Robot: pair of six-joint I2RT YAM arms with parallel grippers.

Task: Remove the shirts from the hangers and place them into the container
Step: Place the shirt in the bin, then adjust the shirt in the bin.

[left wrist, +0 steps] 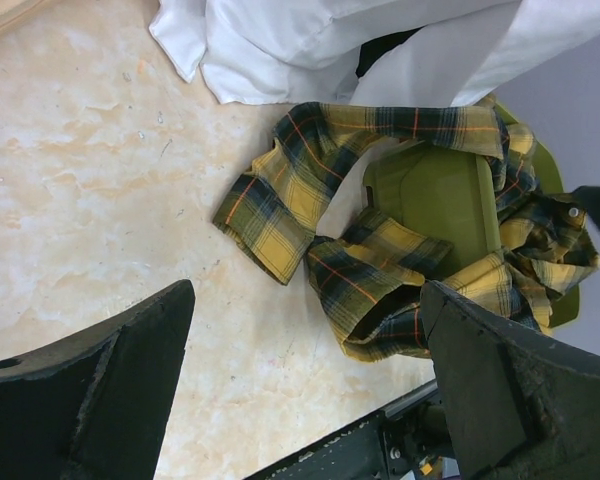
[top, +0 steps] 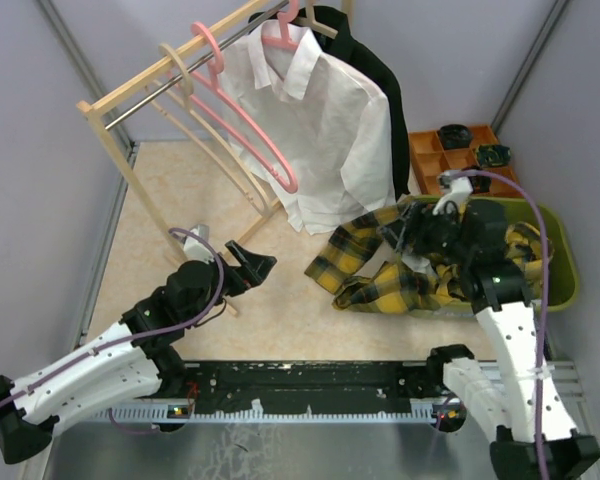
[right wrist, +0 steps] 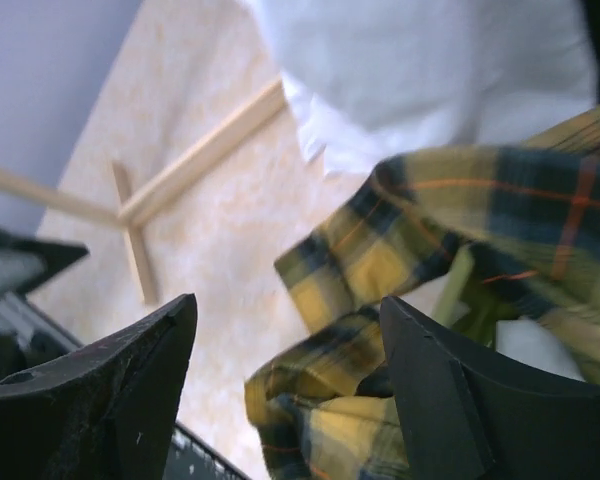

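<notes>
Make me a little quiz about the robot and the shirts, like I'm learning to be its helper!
1. True or false: the plaid shirt lies fully inside the green basket.
2. Pick one: what colour is the hanger that carries the white shirt? A pink, B blue, C black.
3. Fill the gap: the left tool is ____ (open or shut), with nothing between its fingers.

Key: 1 false, since a part of it spills over the rim onto the table; 2 A; 3 open.
</notes>
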